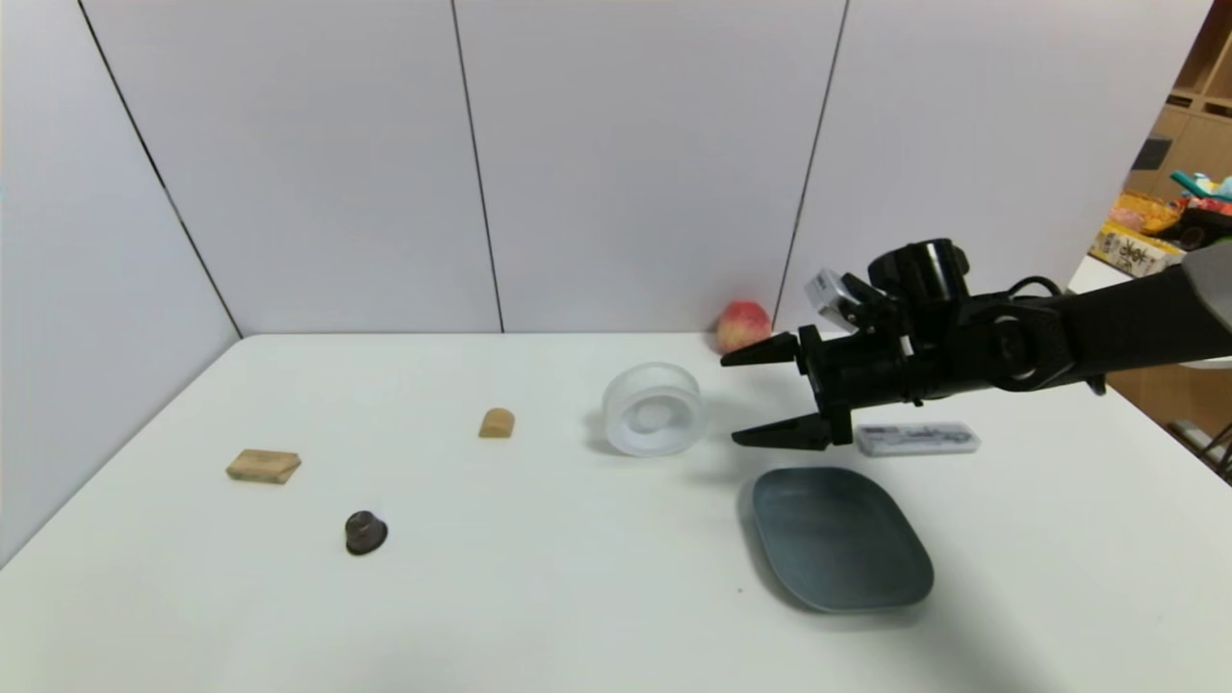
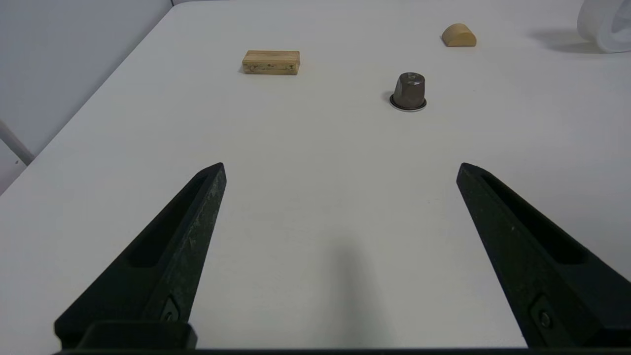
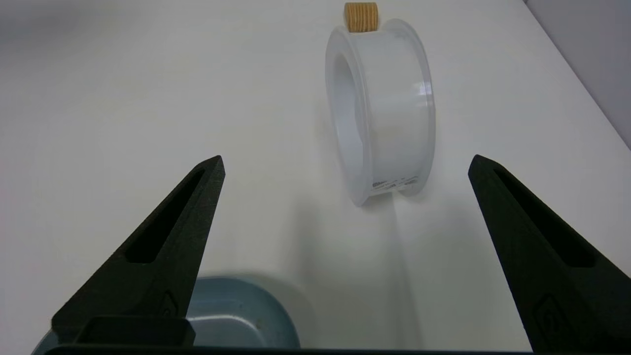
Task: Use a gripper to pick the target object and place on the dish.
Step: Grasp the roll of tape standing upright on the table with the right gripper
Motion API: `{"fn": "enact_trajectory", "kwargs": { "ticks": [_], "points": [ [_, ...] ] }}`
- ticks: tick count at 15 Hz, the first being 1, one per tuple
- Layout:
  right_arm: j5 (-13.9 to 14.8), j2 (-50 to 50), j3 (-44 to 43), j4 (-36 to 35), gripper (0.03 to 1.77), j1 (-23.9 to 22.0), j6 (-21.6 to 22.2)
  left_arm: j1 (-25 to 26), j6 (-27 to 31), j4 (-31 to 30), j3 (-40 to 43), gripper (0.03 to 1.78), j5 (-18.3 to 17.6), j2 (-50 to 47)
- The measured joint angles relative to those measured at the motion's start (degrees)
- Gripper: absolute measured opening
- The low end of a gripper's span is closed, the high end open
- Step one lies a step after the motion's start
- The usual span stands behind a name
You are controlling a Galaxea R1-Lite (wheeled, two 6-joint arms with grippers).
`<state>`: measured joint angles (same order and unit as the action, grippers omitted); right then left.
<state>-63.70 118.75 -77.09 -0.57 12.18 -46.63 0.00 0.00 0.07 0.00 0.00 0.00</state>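
One white tub: (image 1: 654,409) standing on its side on the table (image 1: 539,577), its open round face turned toward the robot; the dish (image 1: 842,539) lies apart from it at four o'clock.
Right gripper: (image 1: 731,399) just beside the tub, at the tub's three o'clock, its fingers pointing toward nine o'clock. Jaws spread wide, nothing between the tips, the tub not touched.
Left gripper: (image 2: 341,165) over the table's near part, outside the head view, jaws wide apart and holding nothing.
Dish: grey-blue with a low raised rim, flat on the table, at five o'clock from the right gripper's tips.
Apple: (image 1: 743,328) red and yellow, at two o'clock from the tub, by the table's back edge.
Clear case: (image 1: 917,439) rectangular, lying at one o'clock from the dish, well apart from the tub.
Half-round wooden block: (image 1: 497,423) at nine o'clock from the tub.
Rectangular wooden block: (image 1: 263,466) also near nine o'clock from the tub, farther out.
Dark capsule: (image 1: 366,532) at eight o'clock from the tub, resting on its wider rim.
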Motion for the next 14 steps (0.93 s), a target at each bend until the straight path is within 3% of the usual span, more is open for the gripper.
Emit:
{"fn": "enact_trajectory", "kwargs": {
  "ticks": [14],
  "points": [
    [0.5,12.8,-12.5,0.4,1.71,3.8,0.5,0.0,0.0,0.0,0.0,1.69,0.0,0.0]
  ]
}}
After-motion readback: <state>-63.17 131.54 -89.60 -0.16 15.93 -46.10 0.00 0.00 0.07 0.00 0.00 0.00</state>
